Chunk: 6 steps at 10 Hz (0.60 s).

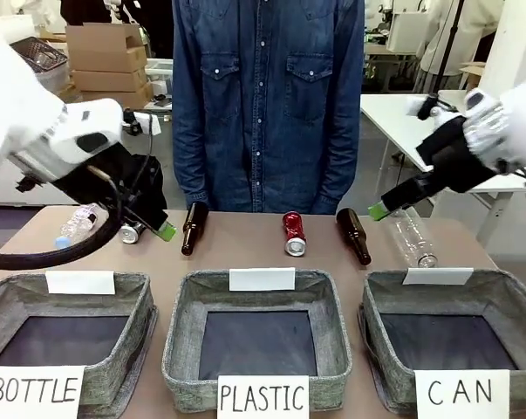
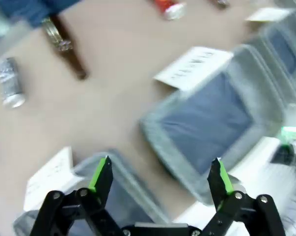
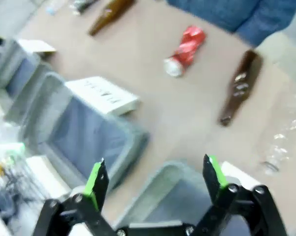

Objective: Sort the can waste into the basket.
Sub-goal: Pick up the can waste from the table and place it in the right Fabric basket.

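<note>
Sorting not started, as far as I can judge: CAN basket (image 1: 498, 284) at the right corner of the desk (image 1: 245, 253) on the robot's side shows a bare dark bottom, nothing in it. Red can (image 1: 294, 234) lies on its side near the far edge, about mid-desk, between left brown bottle (image 1: 193, 227) and right brown bottle (image 1: 354, 236). Dark can (image 1: 132, 232) lies toward the far left corner, near a clear plastic bottle (image 1: 75, 225). Left gripper (image 2: 162, 172) is spread wide, empty, raised over the left side, looking close to the dark can in the front view. Right gripper (image 3: 155, 169) is spread too, empty, raised over the right side. Both cans left to pick and drop
</note>
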Available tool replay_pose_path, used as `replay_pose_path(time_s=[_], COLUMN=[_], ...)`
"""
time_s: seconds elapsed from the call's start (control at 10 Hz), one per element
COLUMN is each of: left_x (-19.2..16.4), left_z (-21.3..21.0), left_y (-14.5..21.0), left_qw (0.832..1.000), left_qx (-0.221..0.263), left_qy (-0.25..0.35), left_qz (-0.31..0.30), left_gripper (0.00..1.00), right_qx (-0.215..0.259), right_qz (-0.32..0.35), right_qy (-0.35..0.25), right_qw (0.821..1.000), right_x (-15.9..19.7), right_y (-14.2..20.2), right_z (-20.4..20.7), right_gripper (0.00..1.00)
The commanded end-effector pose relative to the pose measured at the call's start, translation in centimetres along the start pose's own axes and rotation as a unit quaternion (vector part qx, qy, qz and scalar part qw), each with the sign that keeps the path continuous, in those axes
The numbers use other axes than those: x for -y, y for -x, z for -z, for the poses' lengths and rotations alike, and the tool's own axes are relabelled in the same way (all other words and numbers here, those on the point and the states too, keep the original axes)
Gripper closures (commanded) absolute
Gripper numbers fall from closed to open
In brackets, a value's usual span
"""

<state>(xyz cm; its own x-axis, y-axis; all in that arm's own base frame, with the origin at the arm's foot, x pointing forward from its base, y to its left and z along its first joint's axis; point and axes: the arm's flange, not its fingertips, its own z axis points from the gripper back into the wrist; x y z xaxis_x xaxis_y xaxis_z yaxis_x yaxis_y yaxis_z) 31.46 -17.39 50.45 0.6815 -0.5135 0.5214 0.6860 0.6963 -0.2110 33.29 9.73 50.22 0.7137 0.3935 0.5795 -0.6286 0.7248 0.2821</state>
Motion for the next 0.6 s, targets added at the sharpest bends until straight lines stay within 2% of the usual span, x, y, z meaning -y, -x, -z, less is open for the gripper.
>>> replay_pose_path(time_s=[0.0,0.1,0.2,0.3,0.4,0.5], left_x=[-4.3,-6.3,-7.7,-8.4,-9.6,-10.3], left_z=[-5.6,-7.7,-9.2,-10.0,-10.7,-10.7], left_y=[4.8,7.6,10.0,11.7,14.0,15.6], left_qw=[0.975,0.947,0.920,0.908,0.895,0.889], left_qx=[0.048,0.126,0.189,0.224,0.255,0.261], left_qy=[0.182,0.226,0.253,0.272,0.262,0.240], left_qz=[-0.115,-0.193,-0.232,-0.226,-0.256,-0.290], left_gripper=[0.00,0.00,0.00,0.00,0.00,0.00], right_qx=[0.009,0.047,0.068,0.095,0.135,0.167], right_qz=[0.140,0.213,0.253,0.288,0.311,0.359], right_qy=[-0.236,-0.290,-0.334,-0.369,-0.398,-0.382], right_qw=[0.962,0.932,0.905,0.879,0.853,0.835], right_x=[3.3,5.4,7.4,9.4,11.3,12.4], right_y=[3.6,5.6,7.1,8.4,9.7,10.5], right_z=[-4.2,-5.8,-6.8,-7.4,-7.8,-8.1], right_gripper=[0.00,0.00,0.00,0.00,0.00,0.00])
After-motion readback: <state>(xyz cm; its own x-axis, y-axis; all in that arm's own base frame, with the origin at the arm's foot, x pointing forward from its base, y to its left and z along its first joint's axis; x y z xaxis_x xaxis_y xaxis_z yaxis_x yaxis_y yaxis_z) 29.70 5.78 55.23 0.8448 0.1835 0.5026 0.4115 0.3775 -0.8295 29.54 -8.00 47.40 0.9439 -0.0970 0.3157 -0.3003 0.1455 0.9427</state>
